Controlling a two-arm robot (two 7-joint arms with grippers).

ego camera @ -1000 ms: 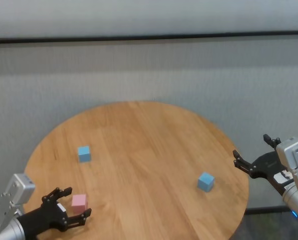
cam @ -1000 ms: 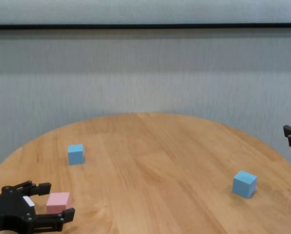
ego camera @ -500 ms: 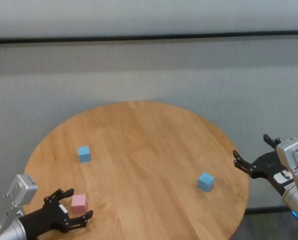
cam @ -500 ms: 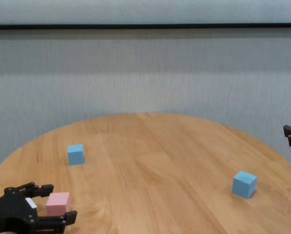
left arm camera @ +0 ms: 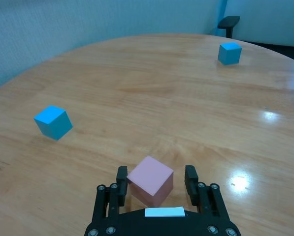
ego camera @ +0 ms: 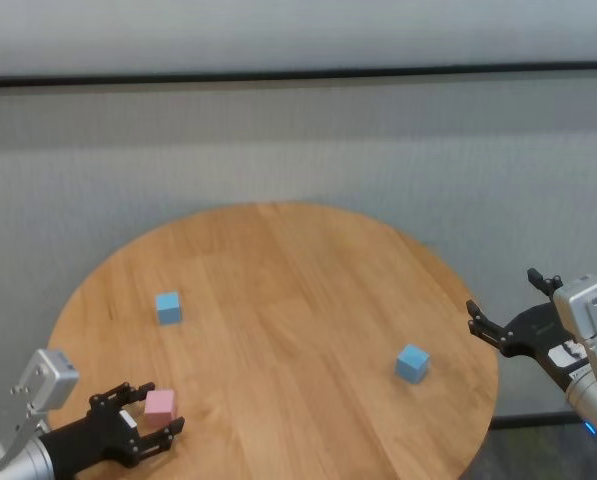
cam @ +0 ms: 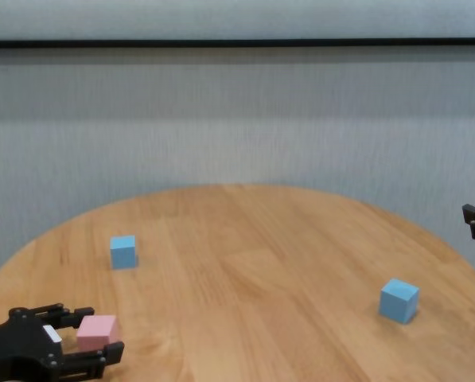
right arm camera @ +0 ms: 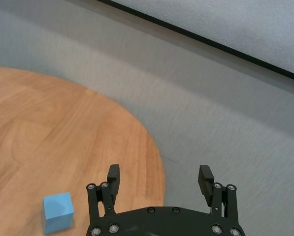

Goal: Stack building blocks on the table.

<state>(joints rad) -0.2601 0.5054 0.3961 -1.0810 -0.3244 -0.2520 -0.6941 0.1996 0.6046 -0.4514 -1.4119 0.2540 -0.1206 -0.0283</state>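
Note:
The pale pink block (ego camera: 160, 403) rests on the table (ego camera: 278, 260) near its front left edge. My left gripper (left arm camera: 155, 172) straddles it, jaws narrowed around the pink block (left arm camera: 150, 180); one finger is almost touching and a small gap shows at the other. One light blue block (ego camera: 168, 307) sits farther back on the left, another light blue block (ego camera: 412, 363) at the right. My right gripper (ego camera: 502, 293) hovers open beyond the table's right edge, holding nothing.
A grey wall with a dark horizontal strip stands behind the round table. A dark chair part (left arm camera: 229, 21) shows past the far rim in the left wrist view. Bare wood lies between the blocks.
The left gripper's fingers have drawn in around the pink block, and the arm has slid slightly toward the table's front edge. The blocks and the right arm have not moved.

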